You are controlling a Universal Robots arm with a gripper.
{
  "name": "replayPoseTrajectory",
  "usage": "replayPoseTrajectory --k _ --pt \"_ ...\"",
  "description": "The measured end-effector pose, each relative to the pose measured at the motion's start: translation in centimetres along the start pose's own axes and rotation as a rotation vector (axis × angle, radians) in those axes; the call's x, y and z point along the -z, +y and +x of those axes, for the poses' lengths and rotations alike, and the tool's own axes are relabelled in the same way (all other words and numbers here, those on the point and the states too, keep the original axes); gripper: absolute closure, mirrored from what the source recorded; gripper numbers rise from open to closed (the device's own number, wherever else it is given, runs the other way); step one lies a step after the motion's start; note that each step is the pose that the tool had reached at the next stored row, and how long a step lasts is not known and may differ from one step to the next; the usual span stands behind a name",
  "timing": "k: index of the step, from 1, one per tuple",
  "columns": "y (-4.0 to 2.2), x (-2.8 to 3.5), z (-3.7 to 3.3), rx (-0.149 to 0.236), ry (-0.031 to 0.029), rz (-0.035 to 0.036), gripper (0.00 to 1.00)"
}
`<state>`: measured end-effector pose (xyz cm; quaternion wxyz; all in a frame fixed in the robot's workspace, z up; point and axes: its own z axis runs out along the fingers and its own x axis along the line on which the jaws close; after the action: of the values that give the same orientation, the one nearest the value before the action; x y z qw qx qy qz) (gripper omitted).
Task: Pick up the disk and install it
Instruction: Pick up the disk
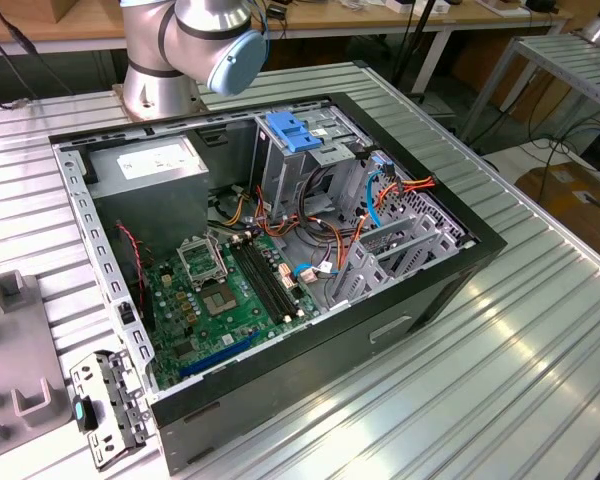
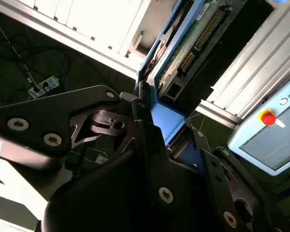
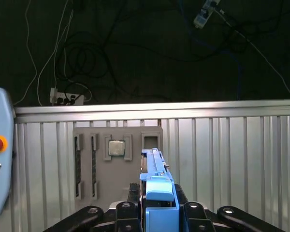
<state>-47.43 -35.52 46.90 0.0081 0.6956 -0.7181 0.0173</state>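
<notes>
Counter (image 1: 525,385) bears the open computer case (image 1: 280,260); inside the case, at its far end, stands the drive cage (image 1: 275,170). Carrying looks to be the step in hand, with pickup done. The disk (image 3: 157,186) is outside the case, edge-on, and the tool (image 3: 157,212) is pinching it between its jaws. Installing would call for squaring its blue rails to that cage.

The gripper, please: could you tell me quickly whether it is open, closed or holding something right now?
The gripper is closed, holding the disk, as seen in both wrist views.
</notes>
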Motion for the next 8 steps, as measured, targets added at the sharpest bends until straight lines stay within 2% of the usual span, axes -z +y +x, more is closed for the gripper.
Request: replayPoseTrajectory --k 4,8 --pt "-0.03 0.63 0.02 0.000 0.0000 -0.0010 0.63" --pt "-0.04 0.86 0.03 0.000 0.0000 -0.0016 0.63"
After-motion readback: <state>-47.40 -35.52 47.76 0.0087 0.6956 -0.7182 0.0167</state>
